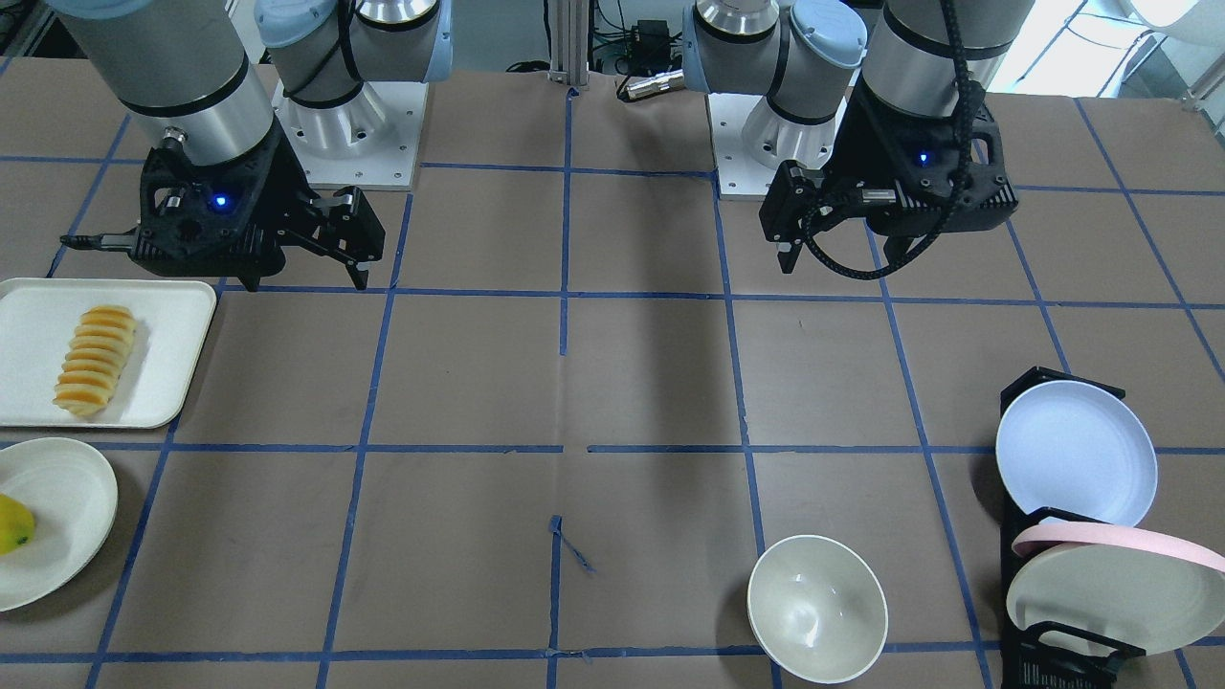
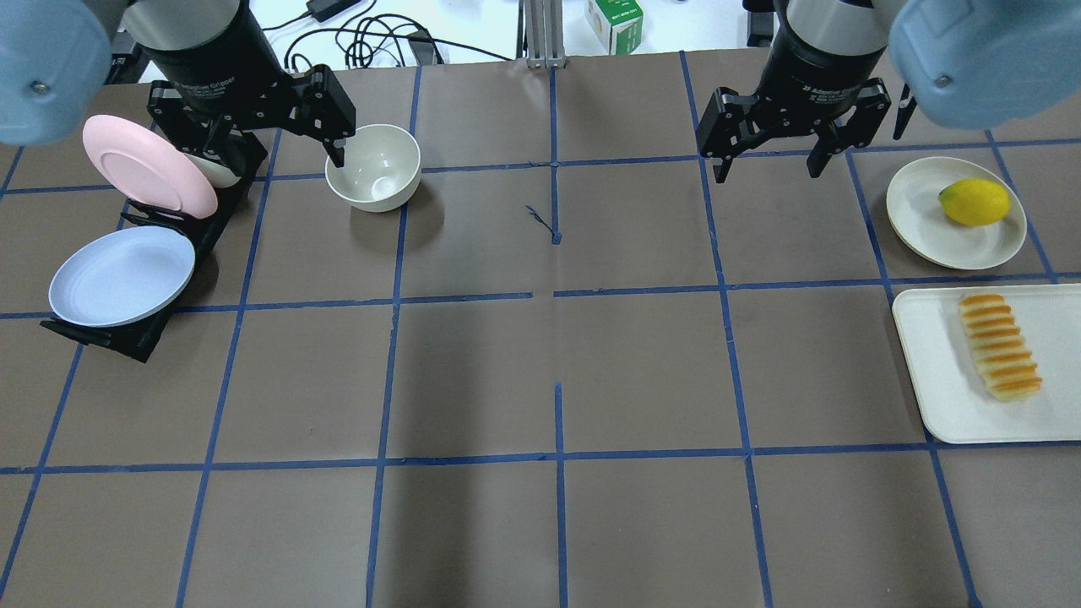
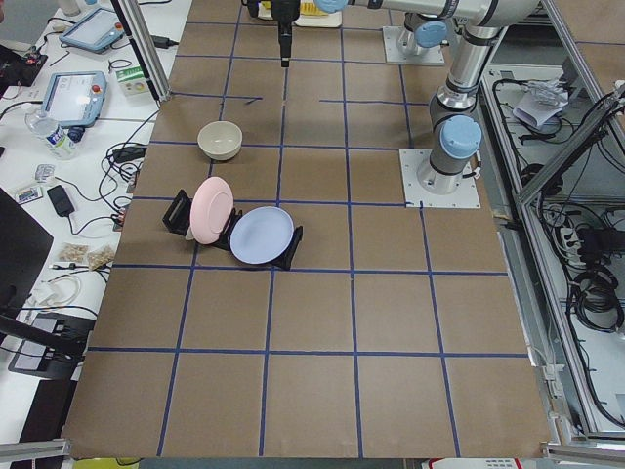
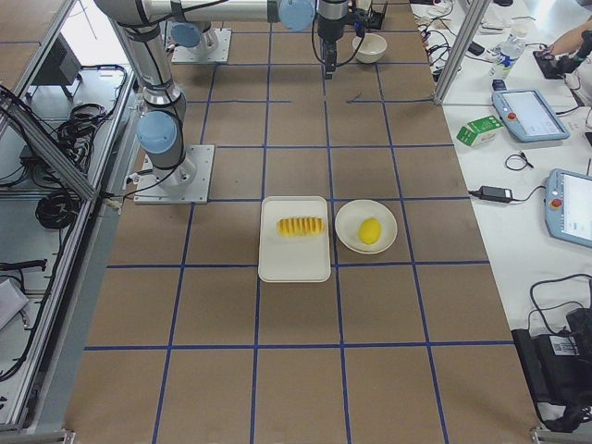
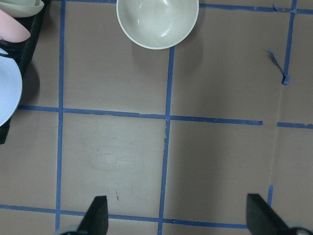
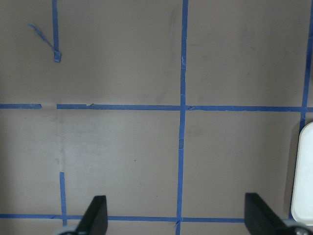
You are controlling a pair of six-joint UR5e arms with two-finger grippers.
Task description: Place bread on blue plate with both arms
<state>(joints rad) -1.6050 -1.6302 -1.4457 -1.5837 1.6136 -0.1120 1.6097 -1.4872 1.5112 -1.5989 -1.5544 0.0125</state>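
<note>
Crockery is racked at the left edge of the table: the blue plate [image 2: 118,277] is propped at a tilt in the near slot of a black rack [image 2: 127,342], its face turned up, and a pink plate [image 2: 143,165] is leant in the slot beyond. Nothing is laid on the blue plate. It is judged light, stiff and smooth, so a pinch on its free raised rim would be favoured.

The left gripper [image 5: 178,215] is hung above the table at the far side, just right of the rack, with its fingers spread wide and nothing held. A cream bowl [image 2: 374,169] is seen close beside it.

Right of centre, the right gripper [image 2: 767,165] is likewise held aloft at the far side, its claw wide and empty.

At the right edge a lemon [image 2: 974,203] is set on a cream plate [image 2: 916,211], and nearer lies a white tray [image 2: 929,371] bearing the bread [image 2: 999,346]. The bread is well apart from the blue plate, the whole table lying between them.

The loaf is laid flat with its long axis running near to far, the near end swung slightly rightward, across the tray's shorter span. It is judged light; whether it is soft or rigid cannot be told. A grasp at mid-length, with the fingers closed across the narrow width onto the two long sides, is advised, since the ridges should resist slipping and an end grip might let it droop or pivot.
</note>
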